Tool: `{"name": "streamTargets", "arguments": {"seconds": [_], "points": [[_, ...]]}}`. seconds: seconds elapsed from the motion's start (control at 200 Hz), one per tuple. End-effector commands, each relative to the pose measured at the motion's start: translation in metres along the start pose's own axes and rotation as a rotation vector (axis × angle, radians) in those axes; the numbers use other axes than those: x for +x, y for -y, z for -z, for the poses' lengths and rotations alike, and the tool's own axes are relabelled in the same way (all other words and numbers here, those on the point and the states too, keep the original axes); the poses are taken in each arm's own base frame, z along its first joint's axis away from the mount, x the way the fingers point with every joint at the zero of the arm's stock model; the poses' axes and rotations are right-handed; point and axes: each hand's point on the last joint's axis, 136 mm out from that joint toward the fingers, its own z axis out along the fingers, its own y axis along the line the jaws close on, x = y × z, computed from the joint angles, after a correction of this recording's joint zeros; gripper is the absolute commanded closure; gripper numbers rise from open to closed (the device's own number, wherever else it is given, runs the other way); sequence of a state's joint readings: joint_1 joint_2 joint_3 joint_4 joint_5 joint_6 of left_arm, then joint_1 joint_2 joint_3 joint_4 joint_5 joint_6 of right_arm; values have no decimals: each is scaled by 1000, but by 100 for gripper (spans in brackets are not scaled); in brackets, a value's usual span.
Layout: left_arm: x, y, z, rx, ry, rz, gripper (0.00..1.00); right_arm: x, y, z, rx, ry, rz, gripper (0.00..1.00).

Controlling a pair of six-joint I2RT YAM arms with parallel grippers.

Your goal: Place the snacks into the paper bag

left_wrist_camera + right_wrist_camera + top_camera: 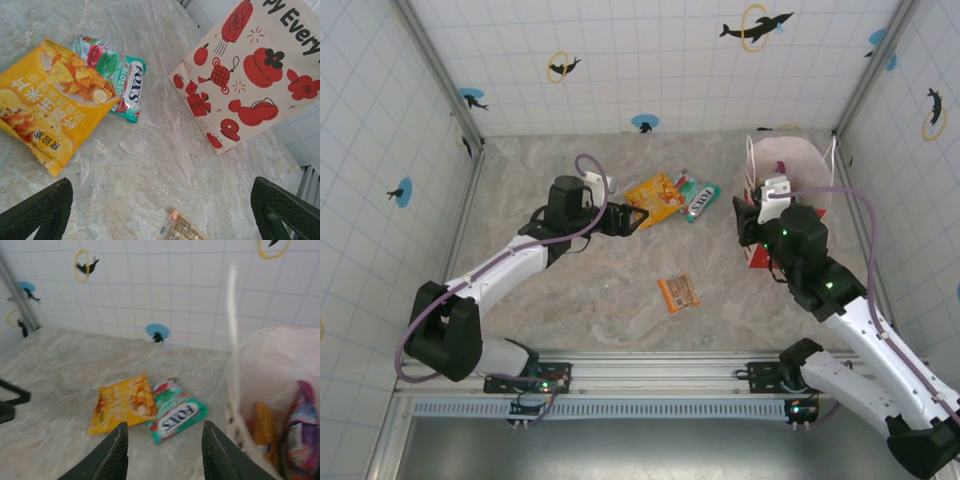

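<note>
Left tool (632, 218) spread wide, nothing between its pads; sits centre-left of the overhead frame, just beside the yellow packet (50, 105). Teal packet (130, 87) is tucked partly under the yellow one's edge, so the two touch. Orange bar (678, 292) lies alone on the desk (570, 300), lower centre of the overhead frame, well apart from the pair. Right tool (165, 427) parted and empty, desk visible through the gap; it hangs just beside the paper bag (250, 75), which stands upper right of the overhead frame. Inside the bag, at the right of the right wrist frame, are a purple packet (300, 432) and an orange pouch (262, 427). Judgement: three snacks left to bag, yellow packet the likely next pick. Risks: flat glossy film may slide out from under closing pads. A low, wide pinch could drag the overlapping teal packet along or catch both, dropping one short of the bag. The right arm crowds the bag mouth, and a careless carry could clip it or tip the light bag.
</note>
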State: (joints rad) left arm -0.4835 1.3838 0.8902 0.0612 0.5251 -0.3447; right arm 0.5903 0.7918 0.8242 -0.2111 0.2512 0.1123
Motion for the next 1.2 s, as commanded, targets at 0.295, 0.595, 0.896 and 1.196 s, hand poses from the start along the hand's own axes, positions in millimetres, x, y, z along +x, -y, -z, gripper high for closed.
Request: {"name": "streamTargets", "arguments": {"seconds": [0.295,0.595,0.896,1.196], "points": [[30,-27,-11,-93,-76,69,9,88,-68,6,-46,-108,-40,58],[38,-33,-17,-101,-106,83,9,77,-70,12,-28,-59,-63,57],[48,-53,-38,-151,-174,147,12,111,-77,7,-73,-94,-230,57],[37,-92,-69,-253,-182,220,24,149,-84,1,-121,-135,-379,57]]}}
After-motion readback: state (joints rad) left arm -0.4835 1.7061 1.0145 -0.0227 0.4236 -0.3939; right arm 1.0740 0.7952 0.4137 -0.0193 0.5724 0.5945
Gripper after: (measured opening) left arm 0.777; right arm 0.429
